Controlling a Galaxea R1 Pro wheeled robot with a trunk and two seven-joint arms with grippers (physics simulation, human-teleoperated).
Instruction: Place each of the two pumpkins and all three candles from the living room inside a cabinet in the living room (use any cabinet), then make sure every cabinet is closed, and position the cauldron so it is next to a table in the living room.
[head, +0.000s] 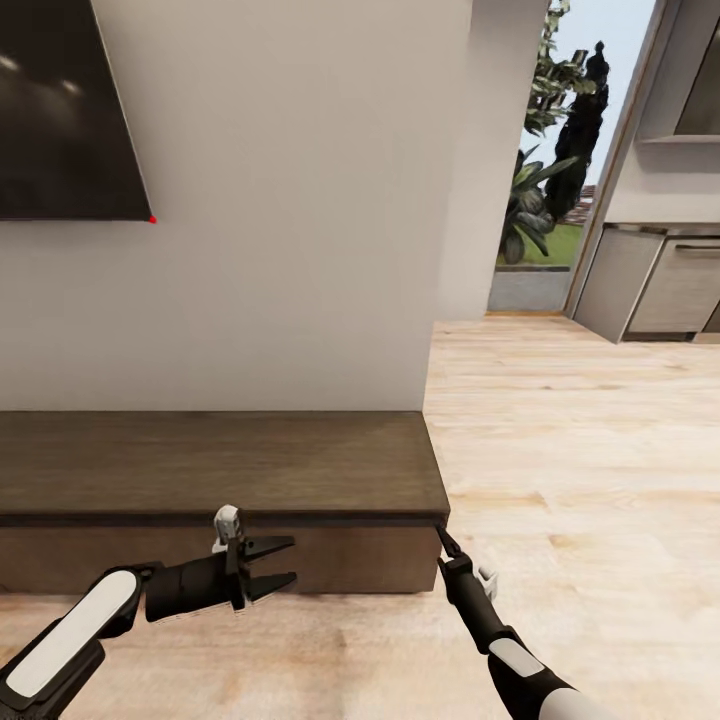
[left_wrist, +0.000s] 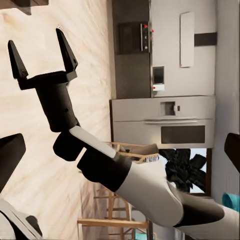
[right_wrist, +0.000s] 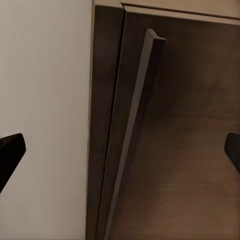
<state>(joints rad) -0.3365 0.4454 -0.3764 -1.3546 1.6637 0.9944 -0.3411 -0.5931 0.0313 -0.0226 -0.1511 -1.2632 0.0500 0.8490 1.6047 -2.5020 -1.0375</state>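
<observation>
Closest in, just before the cabinet's (head: 220, 460) front panel: the left gripper (head: 272, 565), fingers spread wide, pinching nothing, pointing along the front toward the cabinet's right end. At that right front corner, just under the top board: the right gripper (head: 441, 535), fingers likewise spread and empty, tips close against the corner edge. From the right wrist view, looks onto a dark door panel (right_wrist: 175, 130) with a thin bar handle, seemingly standing a crack off the carcass, though hard to tell for sure.

Judging by this, reaching to pull the end door open. No pumpkins or candles anywhere around the cabinet here.

Risks:
- Could slide off the thin bar handle for lack of a firm hold.
- Could jam a finger between the door and the floor (head: 580, 450) beside the cabinet if brought in too low.
- Could swing the door into the left gripper, parked right across its path.
- Could leave the door ajar afterwards, failing the closing step.

Above the cabinet, a dark wall-mounted screen (head: 60, 110); well beyond its right end, kitchen units (head: 660, 280) and garden plants (head: 545, 190).
</observation>
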